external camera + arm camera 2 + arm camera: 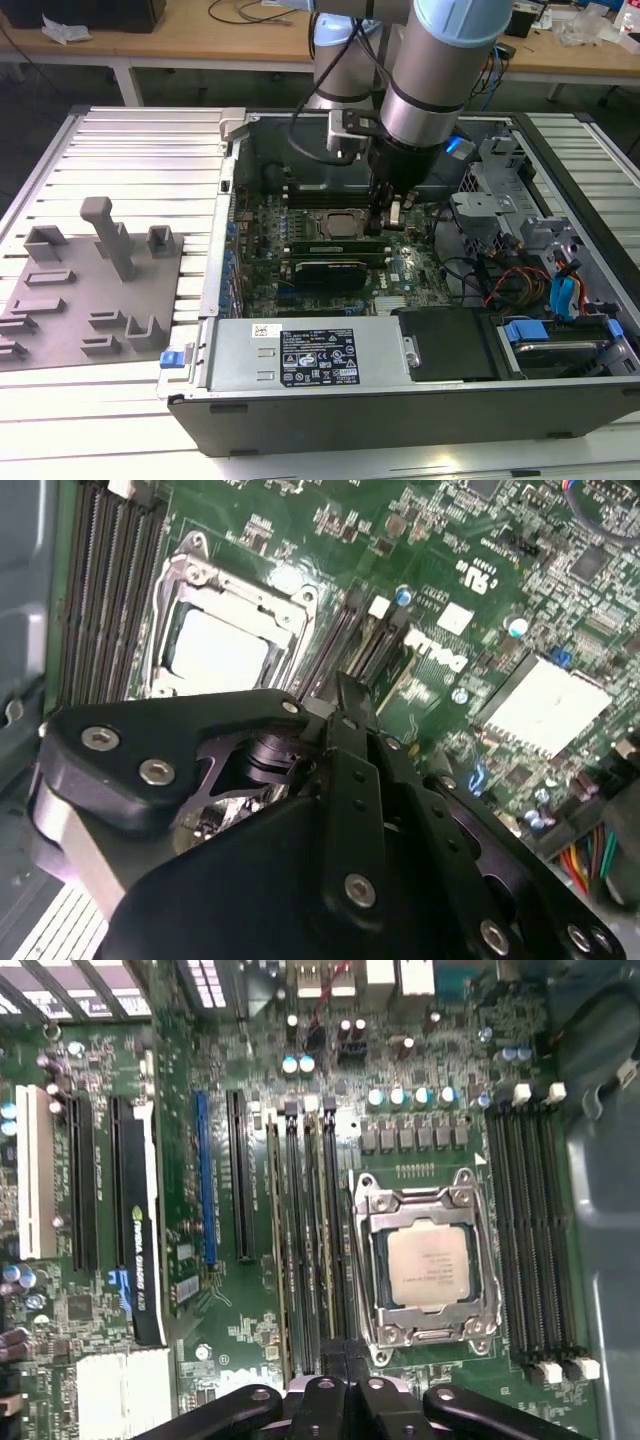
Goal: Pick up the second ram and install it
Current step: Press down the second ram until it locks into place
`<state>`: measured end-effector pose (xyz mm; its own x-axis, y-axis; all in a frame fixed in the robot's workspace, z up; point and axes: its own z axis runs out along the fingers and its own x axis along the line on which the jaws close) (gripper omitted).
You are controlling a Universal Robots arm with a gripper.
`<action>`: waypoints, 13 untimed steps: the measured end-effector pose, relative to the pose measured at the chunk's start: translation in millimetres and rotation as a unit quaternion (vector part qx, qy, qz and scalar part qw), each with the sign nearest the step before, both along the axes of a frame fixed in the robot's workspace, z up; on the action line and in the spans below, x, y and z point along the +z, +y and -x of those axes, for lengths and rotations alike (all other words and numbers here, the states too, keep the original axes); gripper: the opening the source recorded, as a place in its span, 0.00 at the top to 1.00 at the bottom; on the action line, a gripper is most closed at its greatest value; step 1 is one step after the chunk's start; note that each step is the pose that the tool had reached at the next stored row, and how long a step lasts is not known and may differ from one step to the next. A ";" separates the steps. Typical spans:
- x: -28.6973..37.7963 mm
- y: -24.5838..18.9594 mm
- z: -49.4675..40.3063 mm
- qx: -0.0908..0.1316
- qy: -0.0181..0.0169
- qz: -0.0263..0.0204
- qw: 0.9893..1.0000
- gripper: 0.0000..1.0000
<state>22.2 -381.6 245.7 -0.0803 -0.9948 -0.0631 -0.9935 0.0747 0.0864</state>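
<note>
My gripper (347, 1358) hangs low over the motherboard (250, 1080), at one end of the memory slots beside the CPU socket (428, 1268). Its black fingers (350, 715) are pressed together with nothing visible between them. Two thin green sticks stand seated in those slots. The one nearer the fingertips is the second ram (311, 1260), and the other stick (275, 1260) sits two slots further from the socket. In the exterior view the gripper (392, 213) is at the right end of the ram (335, 244). Whether the fingertips touch the ram I cannot tell.
A black graphics card (330, 270) lies just in front of the memory slots. A second bank of black slots (530, 1240) lies beyond the socket, by the case wall. Cables and drive bays (540, 270) crowd the exterior view's right. A grey parts tray (90, 280) sits outside the case.
</note>
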 end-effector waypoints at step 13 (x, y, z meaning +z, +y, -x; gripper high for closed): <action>-12.5 -1.0 -2.5 0.006 -0.001 0.000 1.000 0.89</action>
<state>24.7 -382.6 233.2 -0.0686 -0.9956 -0.0637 -0.9944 0.0631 0.0851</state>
